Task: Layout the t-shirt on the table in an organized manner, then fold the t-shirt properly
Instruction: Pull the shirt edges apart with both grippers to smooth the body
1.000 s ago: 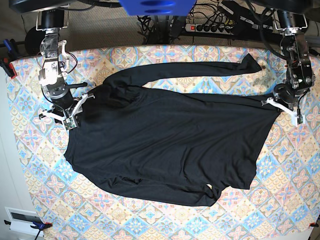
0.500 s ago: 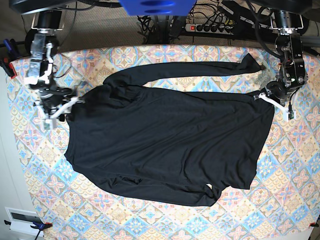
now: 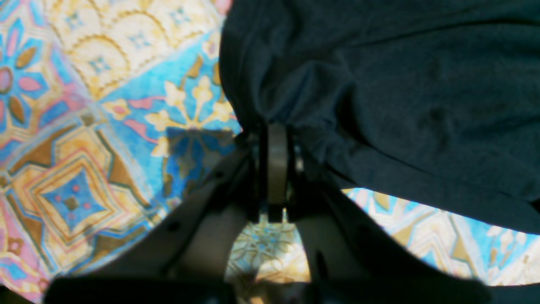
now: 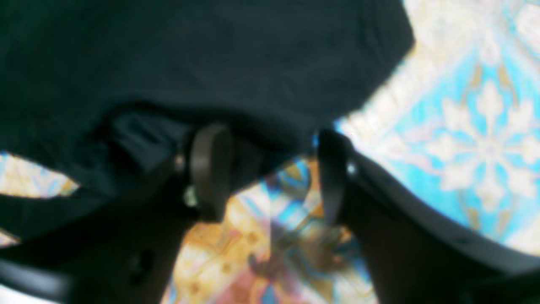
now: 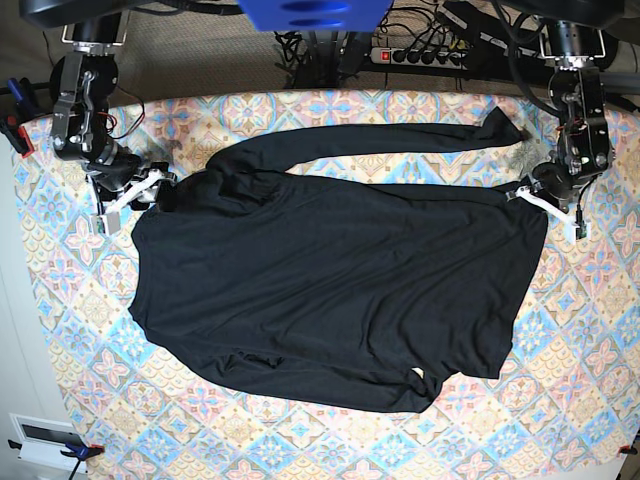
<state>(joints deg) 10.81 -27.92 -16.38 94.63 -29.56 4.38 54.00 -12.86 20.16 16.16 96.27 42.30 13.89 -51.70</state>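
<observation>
The black t-shirt [image 5: 330, 290] lies spread across the floral table [image 5: 560, 400], one long sleeve [image 5: 400, 138] stretched along the far side. My left gripper [image 5: 548, 205] is at the shirt's right corner, shut on the fabric edge; in the left wrist view the left gripper [image 3: 276, 131] pinches the t-shirt [image 3: 400, 84] well above the table [image 3: 84, 126]. My right gripper [image 5: 130, 195] is at the shirt's upper left. In the right wrist view the right gripper [image 4: 270, 169] stands open, and the t-shirt [image 4: 211, 55] edge lies just beyond its fingertips [image 4: 209, 169].
A power strip and cables [image 5: 420, 52] run behind the table's far edge. A blue housing [image 5: 315, 12] hangs at top centre. Clamps [image 5: 15, 130] sit on the left edge. A white box [image 5: 45, 440] lies off the near left corner.
My right gripper has opened, let go of the shirt's shoulder and drawn back toward the far side. My left gripper has shifted slightly inward and down, still holding the fabric.
</observation>
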